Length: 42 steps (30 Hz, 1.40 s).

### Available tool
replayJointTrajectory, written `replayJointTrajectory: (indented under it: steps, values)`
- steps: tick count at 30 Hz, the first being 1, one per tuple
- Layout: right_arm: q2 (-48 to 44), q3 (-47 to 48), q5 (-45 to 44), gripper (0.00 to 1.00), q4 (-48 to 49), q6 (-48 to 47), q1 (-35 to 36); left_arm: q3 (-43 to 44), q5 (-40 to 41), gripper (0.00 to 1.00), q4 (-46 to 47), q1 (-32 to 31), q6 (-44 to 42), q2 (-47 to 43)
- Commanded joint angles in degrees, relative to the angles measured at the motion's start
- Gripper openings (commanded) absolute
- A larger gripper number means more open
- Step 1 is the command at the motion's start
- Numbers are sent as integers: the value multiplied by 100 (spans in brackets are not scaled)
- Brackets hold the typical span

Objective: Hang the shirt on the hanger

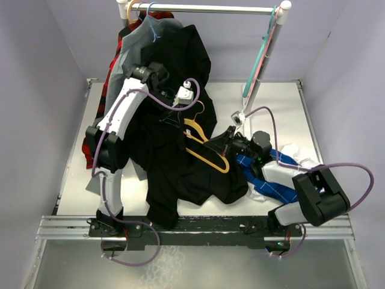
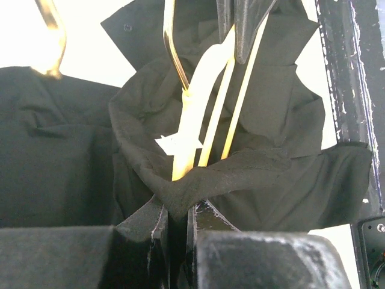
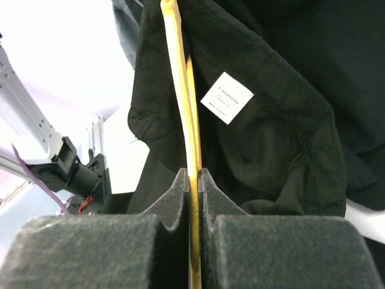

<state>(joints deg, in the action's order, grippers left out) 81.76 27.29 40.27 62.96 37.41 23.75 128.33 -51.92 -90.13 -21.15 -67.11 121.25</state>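
As the right gripper (image 3: pixel 194 186) clamps the hanger (image 1: pixel 207 153), the left gripper (image 2: pixel 179 220) pinches the limp shirt (image 1: pixel 180 162). Likely best hold: the collar hem, eleven o'clock from the hanger.

Two black garments: the black shirt (image 1: pixel 180 180) and a hanging black garment (image 1: pixel 186 54). One grey shirt (image 1: pixel 135 39), one red plaid shirt (image 1: pixel 112 71), one blue-checked shirt (image 1: pixel 271 189). One yellow hanger (image 1: pixel 207 158), one teal hanger (image 1: pixel 260 54), one pink hanger (image 1: pixel 267 48).
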Motion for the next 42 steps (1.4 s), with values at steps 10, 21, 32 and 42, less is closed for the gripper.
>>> replayJointTrajectory:
  steps: [10, 21, 32, 42]
  values:
    - [-2630, 484, -432, 83, -2625, -883, -101, 301, -715, 0, 153, -275, 29, -1812]
    - [-5490, -236, -281, 100, -3515, 376, -1564, 204, -204, 0, 1282, -277, 837, -2909]
    - [-6257, -1837, -94, 75, -1833, 1715, -1565, 626, -609, 0, 1304, -276, 1074, -3195]
    - [-3125, -1394, 129, 61, 1507, 1904, -1523, 639, -610, 0, 1248, -282, 1134, -3275]
